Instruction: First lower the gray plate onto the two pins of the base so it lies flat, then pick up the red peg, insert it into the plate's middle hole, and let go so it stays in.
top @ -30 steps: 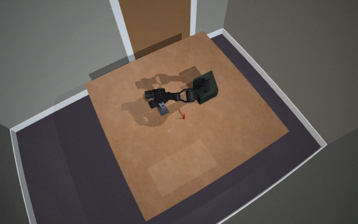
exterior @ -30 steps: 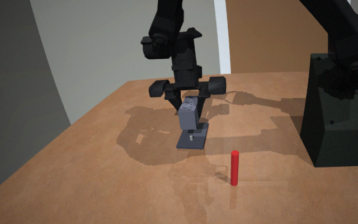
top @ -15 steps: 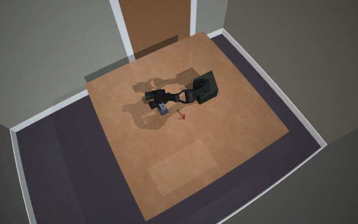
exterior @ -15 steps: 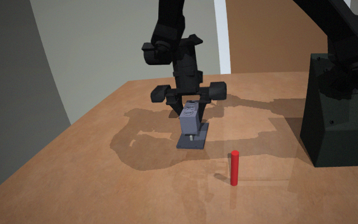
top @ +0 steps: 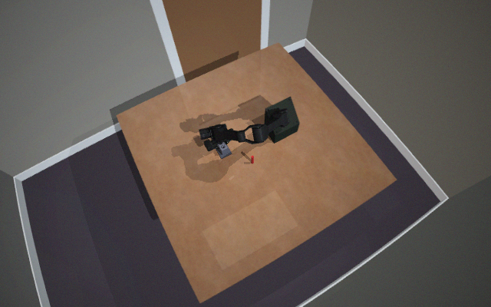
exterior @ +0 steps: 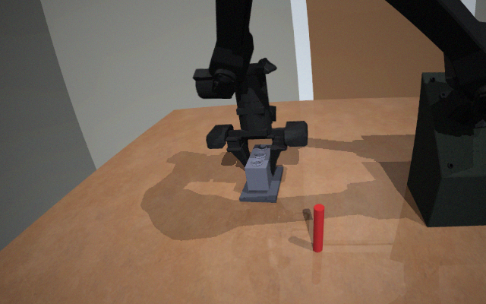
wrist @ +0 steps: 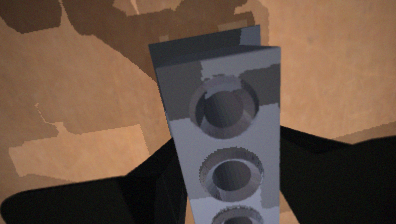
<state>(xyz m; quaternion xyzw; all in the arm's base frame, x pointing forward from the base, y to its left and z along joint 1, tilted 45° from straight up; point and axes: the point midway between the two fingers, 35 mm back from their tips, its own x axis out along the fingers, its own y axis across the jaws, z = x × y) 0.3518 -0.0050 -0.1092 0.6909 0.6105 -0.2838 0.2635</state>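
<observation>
The gray plate (top: 224, 150) (exterior: 258, 179) (wrist: 270, 130) is a thick block with three round holes in its top. My gripper (exterior: 259, 169) (wrist: 218, 131) is shut on it, one dark finger on each long side. The plate is upright over the flat gray base (top: 226, 155) (exterior: 274, 187) (wrist: 202, 48), very low, at or just above its surface. The two pins are hidden beneath the plate, so I cannot tell whether it is fully seated. The red peg (top: 252, 160) (exterior: 318, 229) stands upright on the table, nearer the exterior camera than the base and to its right.
The arm's dark green mounting block (top: 283, 124) (exterior: 471, 197) stands on the wooden table (top: 330, 161) (exterior: 87, 266), to the right in the exterior view. The arm reaches from it above the table to the plate. Shadows of the arm lie around the base.
</observation>
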